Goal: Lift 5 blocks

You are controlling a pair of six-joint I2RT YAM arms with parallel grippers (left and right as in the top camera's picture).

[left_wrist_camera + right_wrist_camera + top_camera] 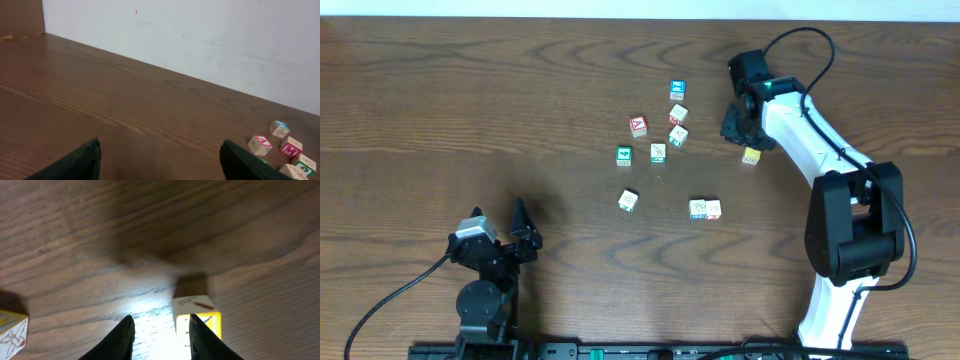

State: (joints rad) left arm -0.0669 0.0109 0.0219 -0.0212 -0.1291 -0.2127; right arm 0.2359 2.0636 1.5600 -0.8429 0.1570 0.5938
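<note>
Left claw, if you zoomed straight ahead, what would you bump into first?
Probably nothing close: the left claw faces bare table, then the white wall far off. The blocks sit off to its right.

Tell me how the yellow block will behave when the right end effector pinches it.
The yellow block is a flat-faced cube, so it should slide, not roll. It looks like painted wood, so it is probably stiff and light. It sits off-centre, toward one finger of the right end effector, so closing may nudge or twist it first.
</note>
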